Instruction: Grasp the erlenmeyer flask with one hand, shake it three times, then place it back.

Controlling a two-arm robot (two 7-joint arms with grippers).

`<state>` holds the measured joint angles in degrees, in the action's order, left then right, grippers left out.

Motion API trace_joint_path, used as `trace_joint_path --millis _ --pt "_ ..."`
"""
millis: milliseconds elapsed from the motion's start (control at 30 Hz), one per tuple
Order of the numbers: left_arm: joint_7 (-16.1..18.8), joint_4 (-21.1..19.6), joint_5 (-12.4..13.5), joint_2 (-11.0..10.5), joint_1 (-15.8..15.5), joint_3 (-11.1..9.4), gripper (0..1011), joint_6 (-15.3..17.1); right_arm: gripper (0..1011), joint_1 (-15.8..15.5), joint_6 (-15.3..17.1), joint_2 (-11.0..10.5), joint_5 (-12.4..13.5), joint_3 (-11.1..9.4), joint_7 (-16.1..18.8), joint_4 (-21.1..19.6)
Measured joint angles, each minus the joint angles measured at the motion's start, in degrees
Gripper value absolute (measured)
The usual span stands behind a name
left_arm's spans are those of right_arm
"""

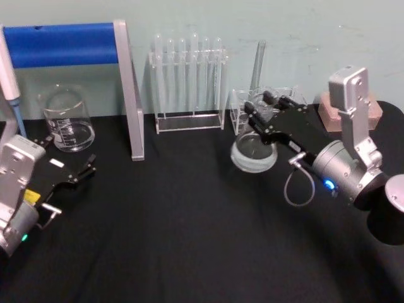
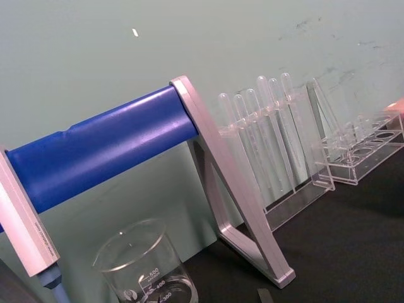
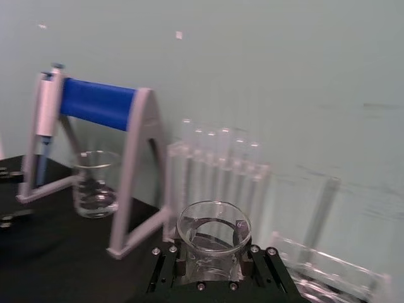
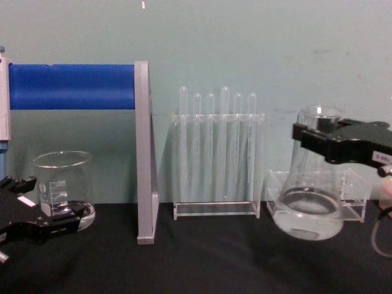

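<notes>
Counter black under a pale green wall. My right hand pinches the neck of the erlenmeyer flask, tilted before the small rack, little liquid inside; left hand spread near the beaker.

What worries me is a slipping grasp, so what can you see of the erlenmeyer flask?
The erlenmeyer flask is clear glass, conical, with a wide round base and a narrow neck ending in a flared rim. A little clear liquid seems to pool at the bottom. The right gripper has its black fingers closed on the neck just under the rim. The flask hangs slightly tilted in front of a small clear rack, apparently just off the black table.
</notes>
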<state>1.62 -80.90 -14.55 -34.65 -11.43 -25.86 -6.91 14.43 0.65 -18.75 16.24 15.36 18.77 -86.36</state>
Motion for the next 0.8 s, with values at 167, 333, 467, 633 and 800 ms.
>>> trace_joint_path --millis 167,333,467,633,800 --pt "0.0 0.0 0.0 0.0 0.0 0.0 1001 0.0 457 -1.12 0.17 -0.09 0.9 1.63 2.21 -2.24" --pt "0.0 0.0 0.0 0.0 0.0 0.0 1001 0.0 457 -1.74 0.29 -0.31 1.84 3.03 3.56 -3.63" --pt "0.0 0.0 0.0 0.0 0.0 0.0 1001 0.0 457 -1.89 0.36 -0.49 2.19 3.67 3.9 -4.05" --pt "0.0 0.0 0.0 0.0 0.0 0.0 1001 0.0 457 -1.96 0.37 -0.8 2.63 4.39 4.14 -4.29" --pt "0.0 0.0 0.0 0.0 0.0 0.0 1001 0.0 457 -1.94 0.37 -0.99 2.94 4.79 4.17 -4.3"
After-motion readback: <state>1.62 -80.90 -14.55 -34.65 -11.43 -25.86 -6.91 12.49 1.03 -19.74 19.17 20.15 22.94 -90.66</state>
